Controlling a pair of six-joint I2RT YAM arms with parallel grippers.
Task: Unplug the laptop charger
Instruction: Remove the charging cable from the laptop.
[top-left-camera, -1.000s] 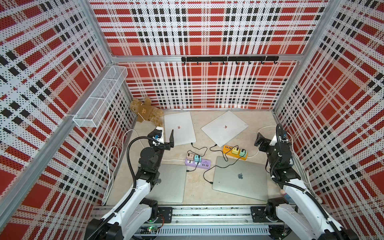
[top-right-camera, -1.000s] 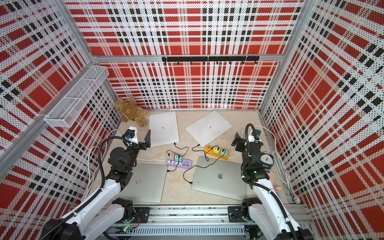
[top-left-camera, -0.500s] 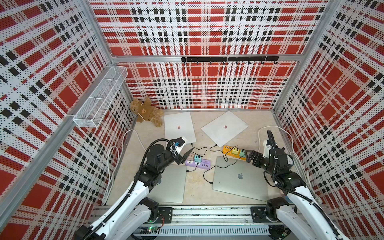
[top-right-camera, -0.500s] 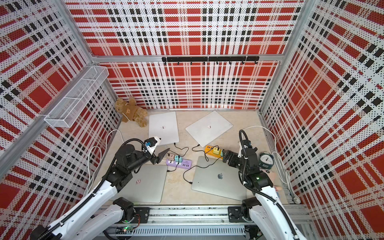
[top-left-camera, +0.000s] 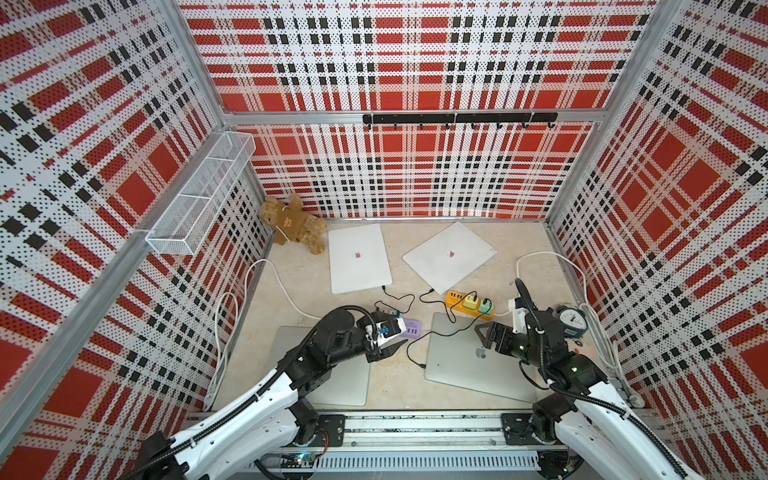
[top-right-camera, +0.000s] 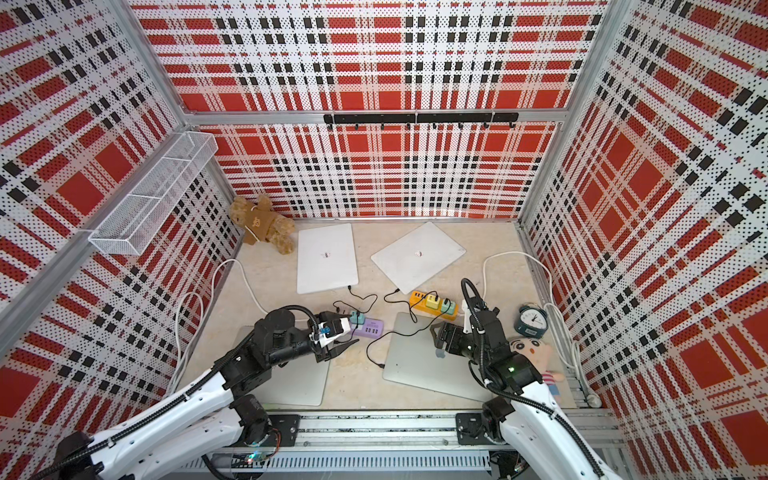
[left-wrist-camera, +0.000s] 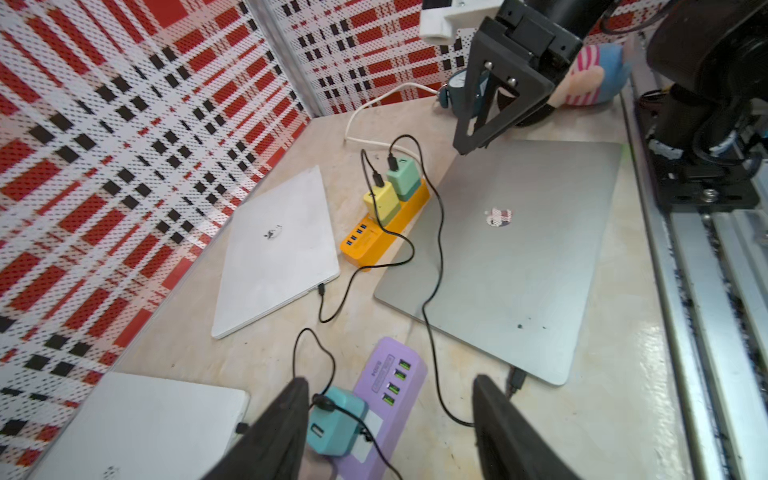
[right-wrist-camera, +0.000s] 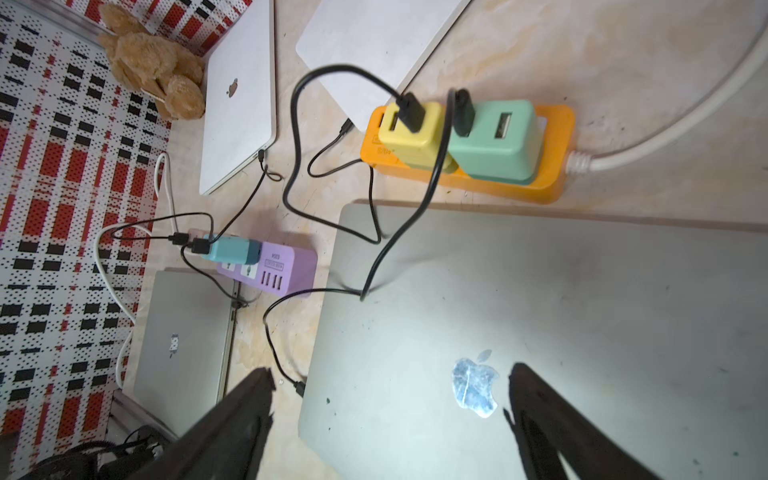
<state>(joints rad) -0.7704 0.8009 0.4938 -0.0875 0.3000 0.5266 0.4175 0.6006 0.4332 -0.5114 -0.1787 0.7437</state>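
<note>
Left wrist: charger plug (left-wrist-camera: 516, 379) beside left claw (left-wrist-camera: 390, 380)

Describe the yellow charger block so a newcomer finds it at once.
Find the large grey laptop at the front right; the orange power strip lies along its far edge. Two cube adapters stand plugged in: the yellow charger is nearer the strip's USB ports, beside the mint-green adapter.

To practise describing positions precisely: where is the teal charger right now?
In the right wrist view, the teal charger sits plugged into the purple power strip, on the robot's left of centre, beyond the left grey laptop; the left gripper hovers beside it.
</note>
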